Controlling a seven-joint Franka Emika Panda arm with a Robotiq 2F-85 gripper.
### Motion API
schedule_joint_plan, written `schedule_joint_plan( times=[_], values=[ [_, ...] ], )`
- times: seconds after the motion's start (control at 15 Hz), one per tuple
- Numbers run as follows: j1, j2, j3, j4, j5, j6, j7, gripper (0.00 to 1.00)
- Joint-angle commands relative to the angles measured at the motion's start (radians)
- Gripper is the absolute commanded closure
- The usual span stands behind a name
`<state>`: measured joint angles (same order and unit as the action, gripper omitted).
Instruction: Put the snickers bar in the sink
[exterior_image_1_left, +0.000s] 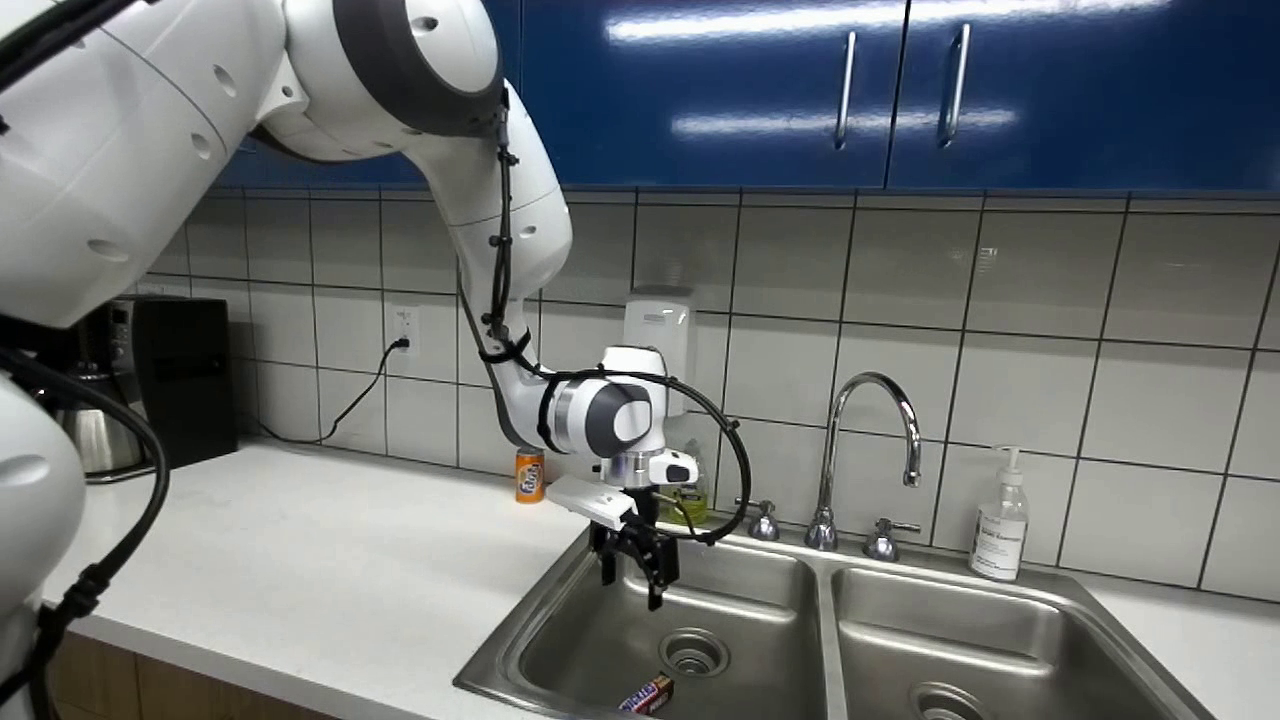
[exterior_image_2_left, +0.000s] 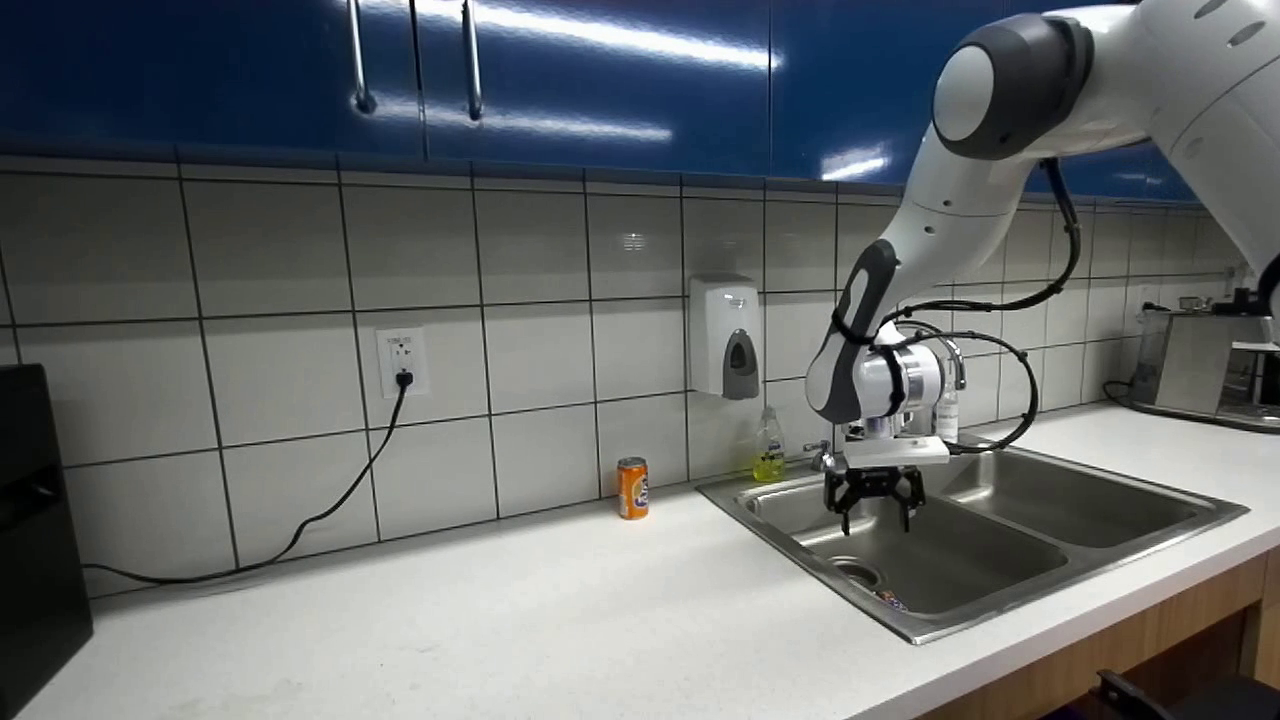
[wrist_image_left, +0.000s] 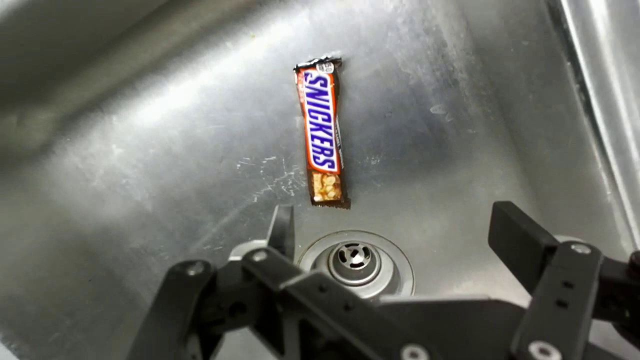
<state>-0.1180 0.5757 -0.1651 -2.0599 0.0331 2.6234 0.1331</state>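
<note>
The snickers bar (wrist_image_left: 322, 130) lies flat on the floor of the sink's left-hand basin (wrist_image_left: 425, 150), close to the round drain (wrist_image_left: 356, 265), in the wrist view. It also shows near the basin's front in an exterior view (exterior_image_1_left: 648, 693) and as a small patch in an exterior view (exterior_image_2_left: 890, 599). The stainless steel sink (exterior_image_1_left: 760, 640) has two basins. My gripper (wrist_image_left: 392, 215) is open and empty, its fingers wide apart. In both exterior views it hangs above the left-hand basin (exterior_image_1_left: 632, 590) (exterior_image_2_left: 876, 528), apart from the bar, which lies nearer the front edge.
The chrome faucet (exterior_image_1_left: 830, 460) and its handles stand behind the sink. A white pump bottle (exterior_image_1_left: 1000, 525) stands at the back right. An orange can (exterior_image_2_left: 632, 488) and a yellow-green soap bottle (exterior_image_2_left: 769, 450) stand by the wall. A divider (exterior_image_1_left: 828, 640) separates the basins.
</note>
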Motion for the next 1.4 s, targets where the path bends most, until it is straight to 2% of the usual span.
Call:
schedule_joint_plan(
  times=[0.0, 0.67, 1.33],
  values=[
    [0.027, -0.143, -0.01, -0.141, -0.053, -0.018, -0.028, 0.0],
    [0.068, -0.419, 0.003, -0.424, -0.123, -0.034, -0.015, 0.0],
    [0.07, -0.727, 0.056, -0.668, -0.174, -0.185, 0.004, 0.0]
  ],
)
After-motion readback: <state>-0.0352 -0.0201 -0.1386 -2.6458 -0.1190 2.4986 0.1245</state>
